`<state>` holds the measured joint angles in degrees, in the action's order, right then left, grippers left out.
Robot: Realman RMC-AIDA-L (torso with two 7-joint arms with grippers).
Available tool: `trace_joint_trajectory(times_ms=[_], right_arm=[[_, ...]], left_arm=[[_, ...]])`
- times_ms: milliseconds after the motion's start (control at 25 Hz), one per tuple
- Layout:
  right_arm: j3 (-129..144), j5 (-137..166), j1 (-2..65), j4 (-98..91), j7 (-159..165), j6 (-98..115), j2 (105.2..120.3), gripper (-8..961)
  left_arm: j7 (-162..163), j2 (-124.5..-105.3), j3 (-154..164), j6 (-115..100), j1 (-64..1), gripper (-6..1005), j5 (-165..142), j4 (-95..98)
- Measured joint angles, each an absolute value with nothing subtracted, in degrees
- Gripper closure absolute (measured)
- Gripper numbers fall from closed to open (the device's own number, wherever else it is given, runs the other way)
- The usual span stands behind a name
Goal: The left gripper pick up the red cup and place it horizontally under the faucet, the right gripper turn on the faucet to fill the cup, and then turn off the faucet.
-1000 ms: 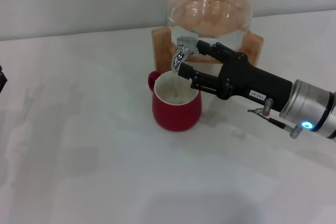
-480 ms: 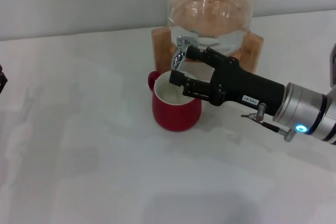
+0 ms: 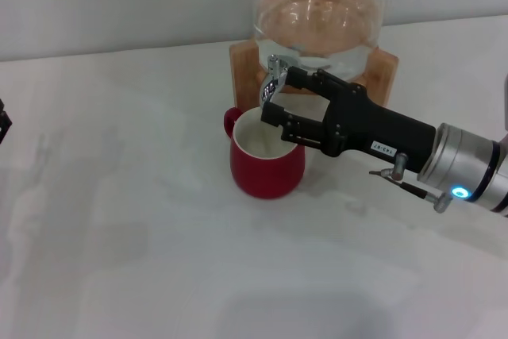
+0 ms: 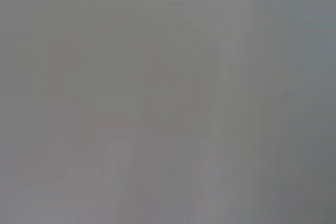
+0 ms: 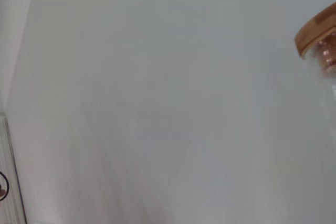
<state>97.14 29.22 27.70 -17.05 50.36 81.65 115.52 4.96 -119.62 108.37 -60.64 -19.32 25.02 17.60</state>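
Note:
The red cup [image 3: 267, 166] stands upright on the white table, handle to the rear left, its white inside open under the faucet [image 3: 275, 75]. The faucet is chrome, on the front of a clear glass jar [image 3: 317, 17]. My right gripper [image 3: 279, 94] reaches in from the right. Its fingers are apart, the upper fingertip [image 3: 290, 76] against the faucet's side and the lower one over the cup's mouth. A small black part at the far left edge [image 3: 3, 121] may be the left gripper. The left wrist view shows only grey.
The jar sits in a wooden stand [image 3: 242, 65] at the back of the white table [image 3: 143, 244]. The right wrist view shows a pale wall and the jar's wooden lid [image 5: 317, 32].
My right gripper moved left, closer onto the faucet and over the cup, then eased slightly back to the right. The cup has not moved.

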Motion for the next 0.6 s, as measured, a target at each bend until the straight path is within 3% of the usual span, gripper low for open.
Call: trace_joint_trajectory(times_ms=[600], right_arm=[[93.8,29.1,23.1,-17.2,50.0,84.9,115.07,85]], left_arm=[[4.9,-119.48,108.4,-60.6,-19.4,114,25.2,16.9]])
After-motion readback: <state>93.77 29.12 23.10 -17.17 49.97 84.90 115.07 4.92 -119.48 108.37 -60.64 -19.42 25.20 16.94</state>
